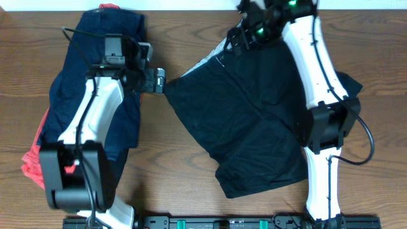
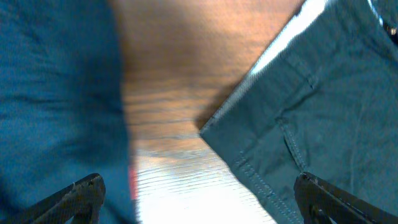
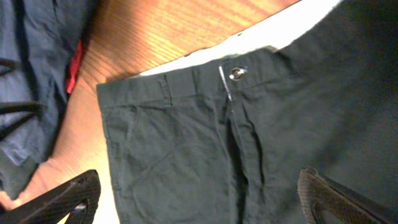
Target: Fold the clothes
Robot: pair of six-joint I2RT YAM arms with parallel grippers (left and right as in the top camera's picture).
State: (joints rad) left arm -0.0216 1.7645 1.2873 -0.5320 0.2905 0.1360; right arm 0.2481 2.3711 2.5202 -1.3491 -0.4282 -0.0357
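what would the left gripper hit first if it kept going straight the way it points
Most likely the corner of the black shorts, right ahead of the open left gripper; depth is unclear, so it may pass above.

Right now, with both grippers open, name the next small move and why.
Probably lower the left gripper onto the waistband corner of the black shorts and pinch it: the shorts lie spread flat, unfolded, and that corner sits right at its open fingers.

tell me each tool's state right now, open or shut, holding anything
left tool: open, holding nothing, at the corner of the black fabric shorts.
right tool: open, holding nothing, above the same shorts.
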